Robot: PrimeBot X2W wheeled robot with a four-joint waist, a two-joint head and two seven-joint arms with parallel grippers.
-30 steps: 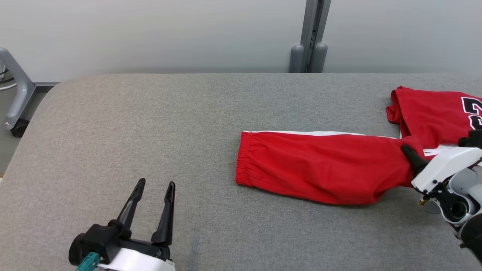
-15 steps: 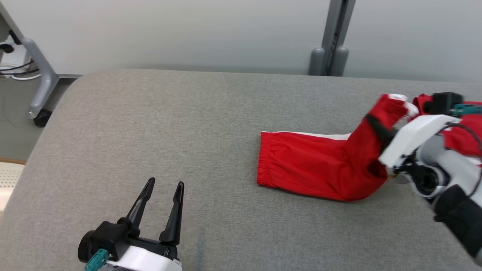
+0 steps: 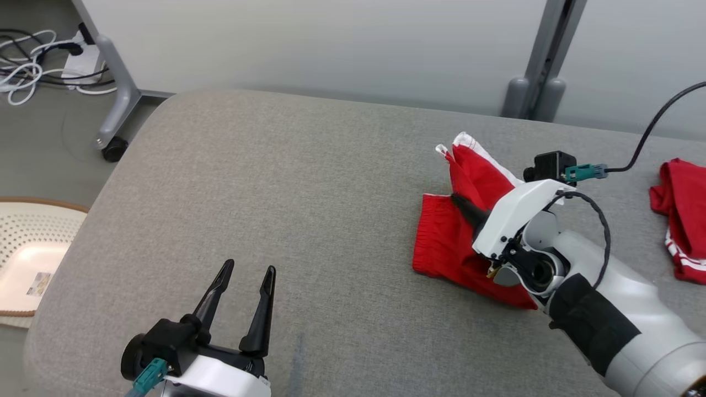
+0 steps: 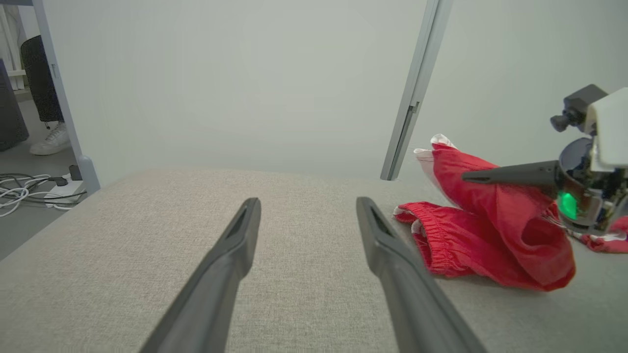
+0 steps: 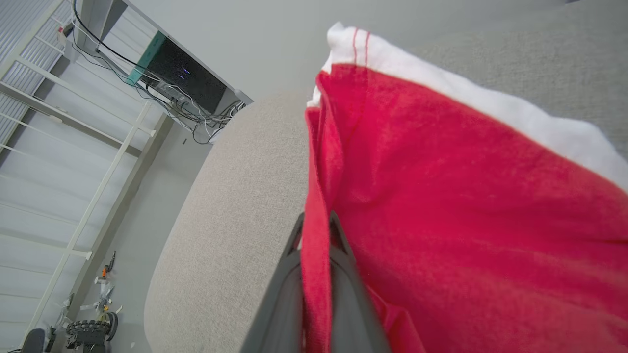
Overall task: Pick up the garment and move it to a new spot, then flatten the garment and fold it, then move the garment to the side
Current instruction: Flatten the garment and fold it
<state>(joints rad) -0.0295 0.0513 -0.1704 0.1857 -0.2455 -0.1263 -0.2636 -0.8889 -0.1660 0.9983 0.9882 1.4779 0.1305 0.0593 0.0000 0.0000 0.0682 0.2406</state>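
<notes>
R claw (image 3: 456, 200) pinches just a thin garment (image 3: 441, 248) edge, L claw (image 3: 249, 268) open; drag on worktop (image 3: 276, 182) could pull it free.

Open grey tabletop (image 3: 309, 182) stretches between the left gripper (image 3: 249, 267) and the bunched red garment (image 3: 441, 242), where the right gripper (image 3: 459, 200), its arm (image 3: 606, 309) and a cable (image 3: 645, 138) crowd the right side.

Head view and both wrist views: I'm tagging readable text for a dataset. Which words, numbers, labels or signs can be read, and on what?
Nothing can be read.
The sticker in the white basket: too small to read.
The red garment: no print showing.
The dark screen: only tiny blurred lights.
</notes>
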